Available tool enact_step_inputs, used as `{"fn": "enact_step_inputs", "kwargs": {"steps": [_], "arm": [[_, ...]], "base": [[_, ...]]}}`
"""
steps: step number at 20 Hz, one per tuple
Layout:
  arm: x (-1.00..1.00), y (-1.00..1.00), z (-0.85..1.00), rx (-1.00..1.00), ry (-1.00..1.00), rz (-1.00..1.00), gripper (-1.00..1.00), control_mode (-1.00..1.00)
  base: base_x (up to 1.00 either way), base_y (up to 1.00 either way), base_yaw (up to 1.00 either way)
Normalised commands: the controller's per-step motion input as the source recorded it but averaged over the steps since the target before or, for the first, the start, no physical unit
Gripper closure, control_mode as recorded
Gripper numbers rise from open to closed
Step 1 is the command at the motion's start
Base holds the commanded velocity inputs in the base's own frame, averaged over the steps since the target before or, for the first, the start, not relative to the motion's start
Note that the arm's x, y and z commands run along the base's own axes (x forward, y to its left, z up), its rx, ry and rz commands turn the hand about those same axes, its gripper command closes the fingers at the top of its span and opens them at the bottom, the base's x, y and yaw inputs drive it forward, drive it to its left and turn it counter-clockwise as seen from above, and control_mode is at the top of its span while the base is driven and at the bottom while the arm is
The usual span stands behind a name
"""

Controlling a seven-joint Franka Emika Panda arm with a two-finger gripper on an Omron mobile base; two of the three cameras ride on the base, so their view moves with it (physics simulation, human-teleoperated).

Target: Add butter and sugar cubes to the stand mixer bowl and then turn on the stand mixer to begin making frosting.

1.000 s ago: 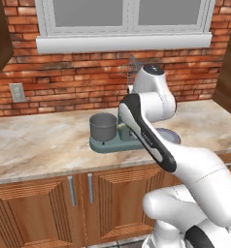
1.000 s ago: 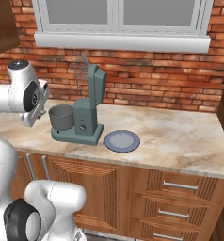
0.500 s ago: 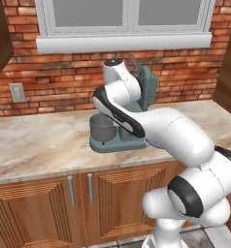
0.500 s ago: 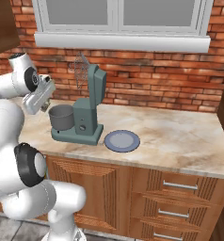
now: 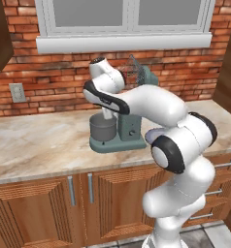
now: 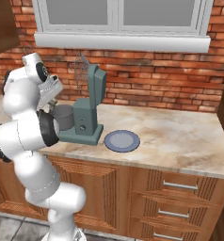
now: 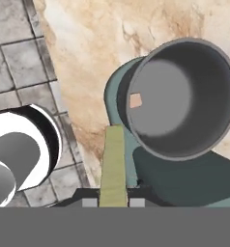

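Gripper (image 7: 113,200) clamped on seemingly a butter stick (image 7: 113,164) above stand mixer bowl (image 7: 182,99), no legible writing

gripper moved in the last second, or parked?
Yes. In the left base view the gripper has swung left from beside the stand mixer column to above the stand mixer bowl, holding a yellowish stick.
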Motion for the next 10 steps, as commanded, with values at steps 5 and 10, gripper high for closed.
{"fn": "enact_step_inputs", "kwargs": {"steps": [5,10], "arm": [[0.67,0.09,-0.65,0.05,0.04,0.06,1.00,-1.00],[0.62,0.23,-0.38,0.03,0.00,0.05,1.00,-1.00]], "base": [[0.00,0.00,0.00],[0.00,0.00,0.00]]}}
